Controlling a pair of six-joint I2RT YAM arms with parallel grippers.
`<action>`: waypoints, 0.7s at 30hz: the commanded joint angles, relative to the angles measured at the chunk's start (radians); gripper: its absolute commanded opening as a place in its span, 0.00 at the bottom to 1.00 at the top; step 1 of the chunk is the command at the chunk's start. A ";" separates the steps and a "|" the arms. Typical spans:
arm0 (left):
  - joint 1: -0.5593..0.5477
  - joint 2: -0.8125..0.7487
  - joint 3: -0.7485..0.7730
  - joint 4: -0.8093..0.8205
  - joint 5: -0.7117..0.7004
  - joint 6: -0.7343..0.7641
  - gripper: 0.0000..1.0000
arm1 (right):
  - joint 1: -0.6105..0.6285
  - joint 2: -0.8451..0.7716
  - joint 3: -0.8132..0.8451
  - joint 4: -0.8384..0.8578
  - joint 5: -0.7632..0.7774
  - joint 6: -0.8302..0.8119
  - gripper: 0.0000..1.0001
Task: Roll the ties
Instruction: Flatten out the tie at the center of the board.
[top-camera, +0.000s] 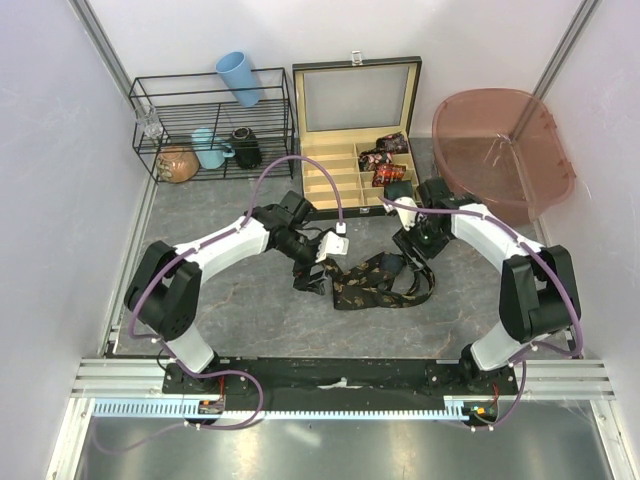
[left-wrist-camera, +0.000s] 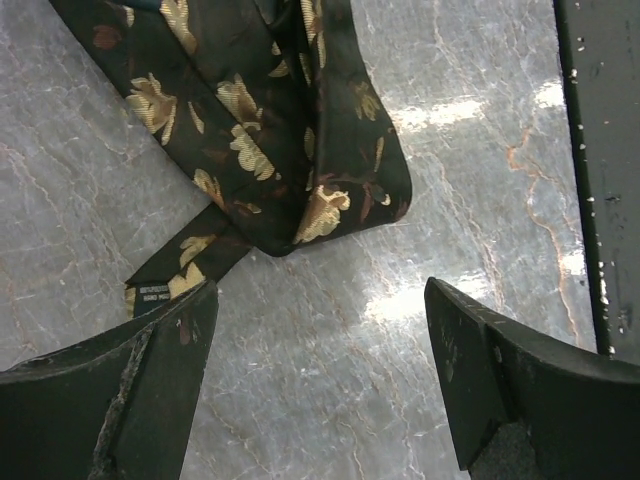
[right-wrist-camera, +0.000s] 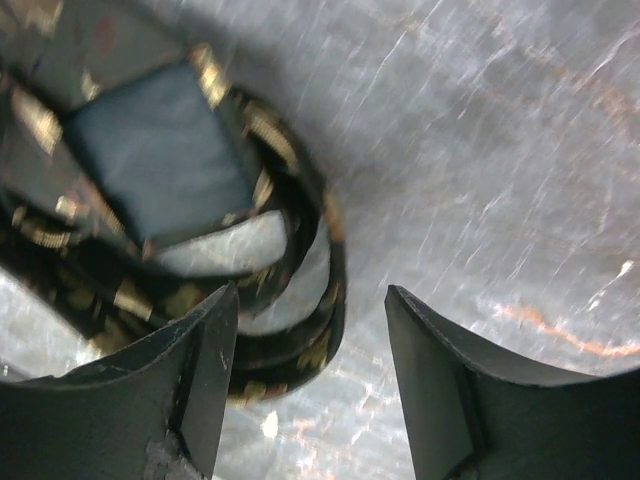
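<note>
Grey marbled desk under both arms, white walls all round, and you're right over the work. Your left hand stands wide with nothing between its fingers, only bare stone. The folded end of the loose tie lies just ahead of the tips, and its narrow tail runs out toward the finger on the left of that view.

Your right hand is spread as well and holds nothing. That view is blurred, but the tie's slack loops lie against the inner side of one finger, not squarely in the gap. From above, the tie sprawls in a loose tangle between your two hands, with no coil begun that I can make out. Behind it, the box already keeps a few rolled ties in its right-hand compartments.

Watch it here. Close the left hand where it is and you likely pinch air, or just that thin tail, and a pull then drags the whole heap. Close the right and you may catch a single loop, so the slick layers slide and you wind a twist instead of a flat roll. Pull both hands apart through those overlaps and the tangle could tighten. The box front is near your right hand, so a wide sweep could knock it.
</note>
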 joint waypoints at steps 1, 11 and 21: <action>0.004 -0.015 0.026 0.061 0.008 0.028 0.90 | 0.011 0.034 -0.009 0.141 0.028 0.066 0.68; 0.125 -0.083 0.011 0.122 0.056 -0.165 0.90 | 0.064 0.053 -0.117 0.226 0.145 0.026 0.32; 0.124 -0.107 -0.037 0.168 0.065 -0.081 0.88 | 0.035 -0.204 -0.050 0.278 0.001 0.138 0.00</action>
